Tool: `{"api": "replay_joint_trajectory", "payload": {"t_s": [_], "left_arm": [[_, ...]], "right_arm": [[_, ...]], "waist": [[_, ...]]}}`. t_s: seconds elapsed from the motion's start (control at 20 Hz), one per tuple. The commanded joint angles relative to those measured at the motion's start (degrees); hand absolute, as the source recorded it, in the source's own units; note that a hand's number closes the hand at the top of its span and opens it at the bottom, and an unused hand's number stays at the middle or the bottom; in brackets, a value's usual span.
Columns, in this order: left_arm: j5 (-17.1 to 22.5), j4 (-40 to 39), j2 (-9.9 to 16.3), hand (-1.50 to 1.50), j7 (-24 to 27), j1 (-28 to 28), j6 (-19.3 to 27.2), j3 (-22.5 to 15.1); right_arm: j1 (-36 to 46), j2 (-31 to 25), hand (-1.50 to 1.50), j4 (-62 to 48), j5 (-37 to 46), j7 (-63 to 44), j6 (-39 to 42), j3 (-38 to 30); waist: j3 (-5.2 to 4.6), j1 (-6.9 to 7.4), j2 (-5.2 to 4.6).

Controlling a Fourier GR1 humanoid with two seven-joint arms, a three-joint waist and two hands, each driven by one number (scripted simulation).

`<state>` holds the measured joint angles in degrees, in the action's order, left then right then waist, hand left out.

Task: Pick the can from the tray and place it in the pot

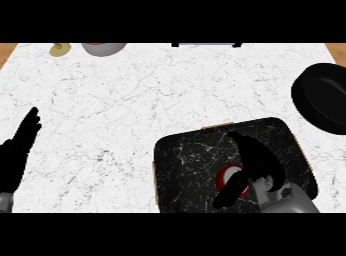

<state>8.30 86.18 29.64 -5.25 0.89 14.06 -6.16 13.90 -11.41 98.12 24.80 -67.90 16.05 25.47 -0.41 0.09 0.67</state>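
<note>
A single head view looks steeply down on the white marble counter (132,100), its far edge along the top. The forearms enter from the lower edge (close beneath the camera). Wooden floor shows past both far corners.

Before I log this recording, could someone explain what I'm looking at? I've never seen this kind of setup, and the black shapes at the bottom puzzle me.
This is a single picture taken as from a humanoid robot's head, looking steeply down at a white marbled counter. The black shapes are its two hands on grey forearms. The left hand rests open at the lower left, fingers up, holding nothing. The right hand is over a dark marbled tray with rounded corners, its fingers and thumb still open over a red and white can, which it partly hides. Whether the can has left the tray cannot be told. The round black pot sits at the right edge, apart from the tray. At the far edge stand a grey bowl and a small yellowish item, too cut off to name.
</note>
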Motion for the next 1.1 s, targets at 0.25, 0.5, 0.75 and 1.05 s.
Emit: {"api": "replay_joint_trajectory", "payload": {"t_s": [0.25,0.5,0.75,1.05], "left_arm": [[-0.1,-0.9,-1.2,0.0,0.0,-0.8,-1.2,1.7],[-1.1,0.3,-1.5,0.0,-0.1,1.8,-1.9,1.0],[-3.2,-1.5,-3.7,0.0,1.3,-2.2,-0.7,-0.9],[-0.8,-0.4,-0.6,0.0,-5.2,-5.4,-3.4,2.6]], "right_arm": [[2.1,1.8,1.5,-2.2,3.3,-8.0,4.5,2.5],[2.7,1.6,1.5,-6.7,5.1,-3.7,3.1,-0.1],[24.4,-1.3,1.5,-26.0,7.0,5.3,-0.7,-15.1],[34.1,-2.2,1.5,-42.8,14.2,11.6,-5.2,-15.4]], "waist": [[0.36,0.09,-0.63],[0.39,0.52,-0.68],[0.4,2.92,-1.86],[0.44,1.7,-1.21]]}}
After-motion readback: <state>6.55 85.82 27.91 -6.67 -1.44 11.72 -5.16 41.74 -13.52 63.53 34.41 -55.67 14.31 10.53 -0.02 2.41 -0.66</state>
